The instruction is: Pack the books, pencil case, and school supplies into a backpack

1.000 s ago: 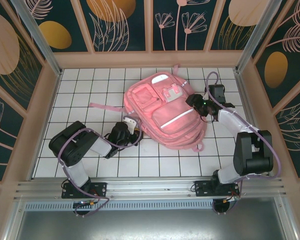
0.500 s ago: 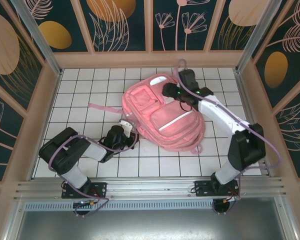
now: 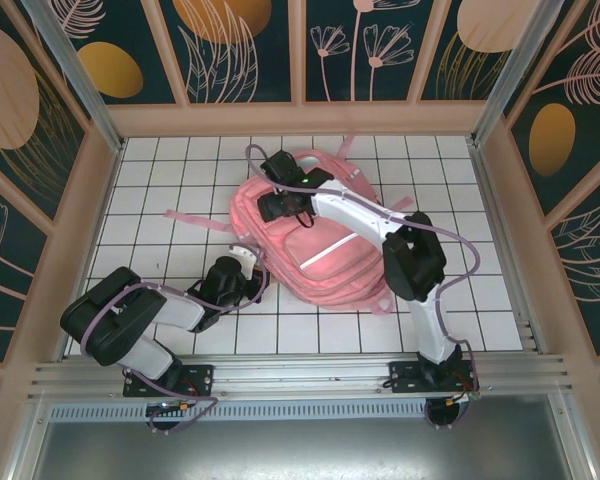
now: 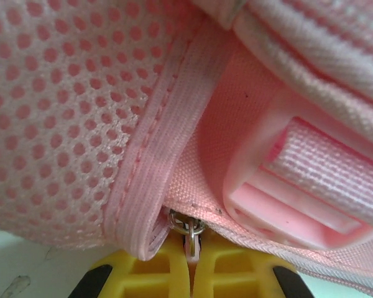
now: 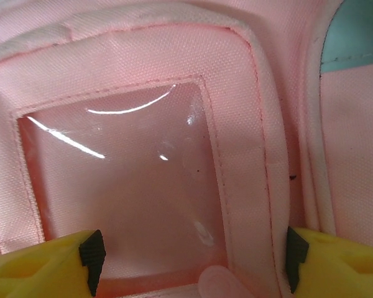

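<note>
The large pink backpack [image 3: 325, 245] lies flat mid-table. My left gripper [image 3: 242, 268] is at its lower left edge. In the left wrist view this gripper [image 4: 191, 264] is shut on the backpack's zipper pull [image 4: 191, 233], a silver tab on a metal ring, under mesh fabric [image 4: 62, 112] and a pink buckle [image 4: 286, 205]. My right gripper [image 3: 272, 200] hovers over the backpack's upper left part. In the right wrist view it [image 5: 193, 261] stands open above a clear window pocket [image 5: 124, 186], nothing between its fingers [image 5: 43, 264]. Books, pencil case and school supplies are out of view.
The white tiled table [image 3: 160, 190] is fenced by wooden walls [image 3: 90, 200]. A loose pink strap [image 3: 195, 215] trails left of the backpack, and more straps [image 3: 352, 145] lie at its far end. A pale strip [image 5: 354, 34] borders the pocket.
My right arm has swung from the backpack's right side across to its upper left, jaws widening. The backpack has shifted slightly left. My left gripper has shut at the lower left edge.
</note>
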Controlling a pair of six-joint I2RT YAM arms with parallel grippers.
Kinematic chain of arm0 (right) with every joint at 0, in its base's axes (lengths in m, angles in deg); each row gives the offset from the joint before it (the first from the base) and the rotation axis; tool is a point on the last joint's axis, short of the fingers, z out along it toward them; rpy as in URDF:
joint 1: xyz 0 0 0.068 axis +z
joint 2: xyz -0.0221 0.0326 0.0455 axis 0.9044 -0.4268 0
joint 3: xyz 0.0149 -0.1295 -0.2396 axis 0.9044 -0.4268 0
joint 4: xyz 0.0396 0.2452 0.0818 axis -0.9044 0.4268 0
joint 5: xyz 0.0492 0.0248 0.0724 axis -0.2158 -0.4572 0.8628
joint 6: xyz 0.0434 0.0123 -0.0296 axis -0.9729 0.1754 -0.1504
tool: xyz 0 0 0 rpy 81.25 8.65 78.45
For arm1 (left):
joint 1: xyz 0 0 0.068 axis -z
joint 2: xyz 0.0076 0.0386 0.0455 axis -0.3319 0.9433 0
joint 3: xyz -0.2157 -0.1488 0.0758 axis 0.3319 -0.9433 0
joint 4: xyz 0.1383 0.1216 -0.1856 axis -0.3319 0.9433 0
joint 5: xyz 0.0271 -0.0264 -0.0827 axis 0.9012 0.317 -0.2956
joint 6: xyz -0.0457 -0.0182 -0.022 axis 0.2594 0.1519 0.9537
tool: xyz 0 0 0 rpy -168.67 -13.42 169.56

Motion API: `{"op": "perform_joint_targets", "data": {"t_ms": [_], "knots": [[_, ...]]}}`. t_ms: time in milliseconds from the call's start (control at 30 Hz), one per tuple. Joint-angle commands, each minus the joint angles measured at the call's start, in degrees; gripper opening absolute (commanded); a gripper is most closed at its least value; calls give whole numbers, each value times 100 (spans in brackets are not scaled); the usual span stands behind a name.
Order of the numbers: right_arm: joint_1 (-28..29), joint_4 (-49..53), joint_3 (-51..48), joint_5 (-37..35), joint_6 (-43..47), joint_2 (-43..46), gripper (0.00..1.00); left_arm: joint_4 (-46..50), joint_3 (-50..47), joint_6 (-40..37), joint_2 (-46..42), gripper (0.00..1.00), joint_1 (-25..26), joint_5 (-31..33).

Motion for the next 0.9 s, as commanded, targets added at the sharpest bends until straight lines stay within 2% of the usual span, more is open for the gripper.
{"op": "perform_joint_targets", "data": {"t_ms": [0, 133, 300, 400, 533, 700, 867], "knots": [[260, 224, 254, -468, 237, -472, 76, -120, -71, -38, -108, 0, 33, -47], [150, 193, 622, -332, -212, -819, 71, -253, -131, 156, -92, 0, 28, -149], [-156, -41, 987, 464, -1047, -1114, 64, -461, -189, 480, 73, 0, 117, -255], [-369, -287, 904, 730, -1445, -1163, 62, -521, -174, 581, 176, 0, 280, -258], [-529, -371, 981, 735, -1695, -1303, 59, -500, 15, 681, 308, 0, 647, -315], [-631, -527, 978, 979, -1914, -1379, 56, -281, 596, 706, 476, 0, 1025, -424], [-645, -581, 988, 1195, -2017, -1457, 56, 141, 1634, 632, 998, 1, 1368, -729]]}}
